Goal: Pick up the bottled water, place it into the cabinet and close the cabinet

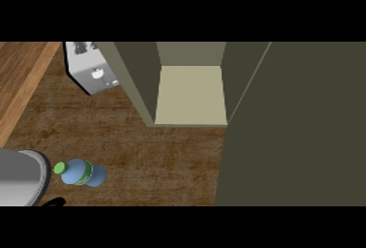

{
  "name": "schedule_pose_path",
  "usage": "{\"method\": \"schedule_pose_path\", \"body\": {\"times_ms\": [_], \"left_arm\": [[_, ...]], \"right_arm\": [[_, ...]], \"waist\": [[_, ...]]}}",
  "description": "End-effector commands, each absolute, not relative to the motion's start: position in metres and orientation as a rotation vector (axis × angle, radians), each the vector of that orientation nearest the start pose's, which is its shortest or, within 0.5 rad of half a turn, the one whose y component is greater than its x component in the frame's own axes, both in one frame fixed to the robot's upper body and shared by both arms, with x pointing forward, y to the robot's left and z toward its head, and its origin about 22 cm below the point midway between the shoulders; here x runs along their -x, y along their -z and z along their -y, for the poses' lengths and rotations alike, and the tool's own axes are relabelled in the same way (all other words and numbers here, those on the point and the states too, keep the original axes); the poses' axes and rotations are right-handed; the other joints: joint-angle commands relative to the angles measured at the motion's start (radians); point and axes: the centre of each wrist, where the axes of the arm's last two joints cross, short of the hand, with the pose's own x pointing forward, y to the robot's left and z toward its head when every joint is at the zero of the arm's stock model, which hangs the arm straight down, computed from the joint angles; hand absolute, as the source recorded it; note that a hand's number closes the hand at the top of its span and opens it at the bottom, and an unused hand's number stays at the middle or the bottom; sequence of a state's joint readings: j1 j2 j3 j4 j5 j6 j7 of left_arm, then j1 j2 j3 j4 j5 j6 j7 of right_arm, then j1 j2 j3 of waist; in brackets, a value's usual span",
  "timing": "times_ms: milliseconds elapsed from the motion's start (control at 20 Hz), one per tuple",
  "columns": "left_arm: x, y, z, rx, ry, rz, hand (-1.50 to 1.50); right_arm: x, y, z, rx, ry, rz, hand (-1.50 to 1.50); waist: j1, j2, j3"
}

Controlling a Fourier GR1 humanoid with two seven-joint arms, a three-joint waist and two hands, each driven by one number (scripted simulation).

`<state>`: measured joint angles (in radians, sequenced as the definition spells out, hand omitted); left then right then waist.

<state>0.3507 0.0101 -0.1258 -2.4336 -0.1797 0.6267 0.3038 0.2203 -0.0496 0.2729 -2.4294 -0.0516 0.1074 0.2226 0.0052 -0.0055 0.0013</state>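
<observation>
We look steeply down on a brown wooden surface [143, 140] and find the bottled water [81, 173] standing on it near the lower left of the head view, a pale blue bottle with a green band round its body and a green cap that points toward the left. It sits alone on the wood, touched by nothing we can make out. Just to its left a grey forearm [20, 177] comes in from the lower left corner, and below the bottle, at the frame's lower edge, a small black sliver shows that may belong to the left hand [54, 202]; so little of it is visible that we cannot tell whether its fingers are straight or curled. The right hand does not appear anywhere. Up and to the right of the bottle, well apart from it, stands the cabinet [190, 92], its pale interior open to us, with its dark olive door [293, 126] swung out and filling the right side of the view. Behind the cabinet's left wall, a white appliance [91, 72] rests on the surface.
</observation>
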Motion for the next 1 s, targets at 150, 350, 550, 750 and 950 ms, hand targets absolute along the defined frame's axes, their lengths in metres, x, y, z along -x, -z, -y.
{"method": "schedule_pose_path", "body": {"times_ms": [150, 350, 550, 750, 950], "left_arm": [[-0.086, -0.165, -0.214, -0.544, -0.672, 1.847, -1.50], [-0.074, -0.170, -0.220, -0.537, -0.654, 1.840, -1.50], [-0.081, -0.164, -0.219, -0.557, -0.666, 1.826, -1.50], [-0.071, -0.167, -0.218, -0.582, -0.652, 1.795, -1.50], [-0.075, -0.157, -0.217, -0.590, -0.647, 1.767, -1.50]], "right_arm": [[-0.116, -0.172, 0.189, -0.308, -0.211, 1.990, -1.50], [-0.107, -0.178, 0.195, -0.295, -0.230, 1.975, -1.50], [-0.098, -0.179, 0.188, -0.304, -0.200, 1.979, -1.50], [-0.106, -0.181, 0.182, -0.296, -0.201, 1.978, -1.50], [-0.105, -0.171, 0.174, -0.300, -0.215, 1.969, -1.50]], "waist": [[0.002, 0.000, 0.001], [0.006, -0.003, 0.001], [-0.008, -0.003, 0.000], [0.003, -0.002, 0.001], [-0.004, -0.003, 0.000]]}}
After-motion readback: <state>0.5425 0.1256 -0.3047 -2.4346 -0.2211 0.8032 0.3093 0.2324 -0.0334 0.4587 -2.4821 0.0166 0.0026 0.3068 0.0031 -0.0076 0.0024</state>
